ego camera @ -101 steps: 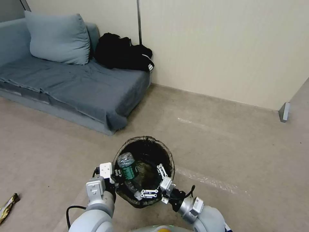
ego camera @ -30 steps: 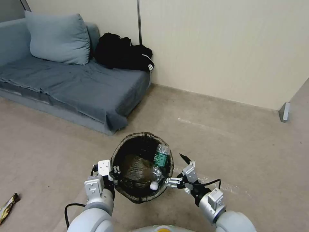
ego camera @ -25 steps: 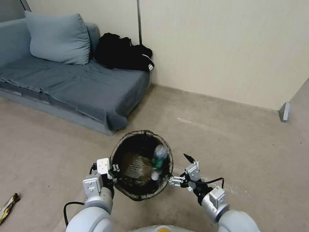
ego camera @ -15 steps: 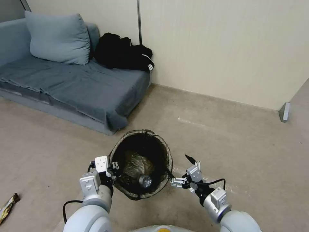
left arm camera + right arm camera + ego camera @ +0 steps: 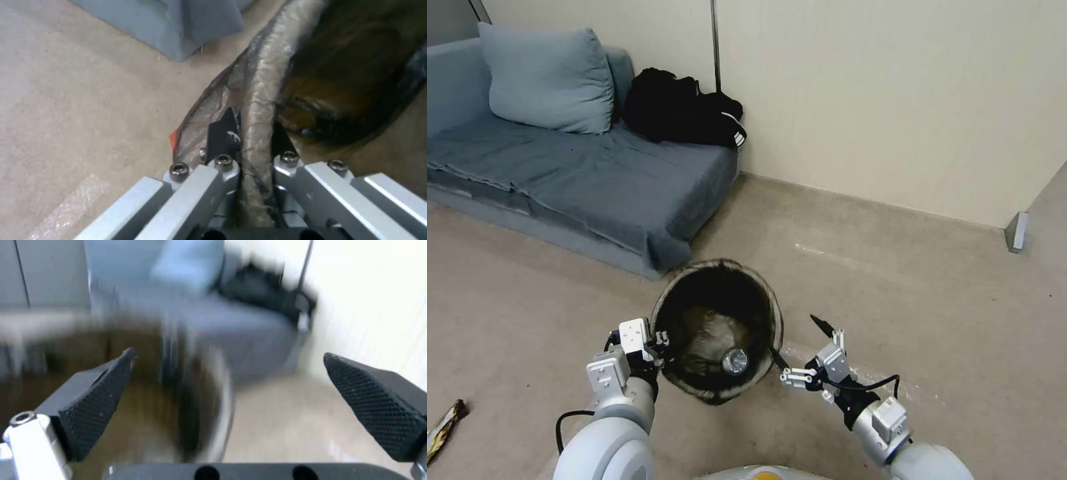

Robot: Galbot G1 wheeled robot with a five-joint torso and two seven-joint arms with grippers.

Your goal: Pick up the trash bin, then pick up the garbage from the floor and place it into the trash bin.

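Trash bin (image 5: 715, 293), a round bucket lined with a thin, glossy dark bag folded over its rim, hangs above the floor (image 5: 894, 300) in front of the robot, its lined rim pinched tight between the fingers of the left gripper (image 5: 249, 146); a clear bottle (image 5: 735, 361) lies inside on crumpled brown paper. The right gripper (image 5: 807, 350) hovers just beside the bin's right wall, jaws spread wide and empty. Judging from this, the bottle drop looks finished, and the next move calls for reaching the wrapper (image 5: 444, 427) lying flat on the floor far to the left
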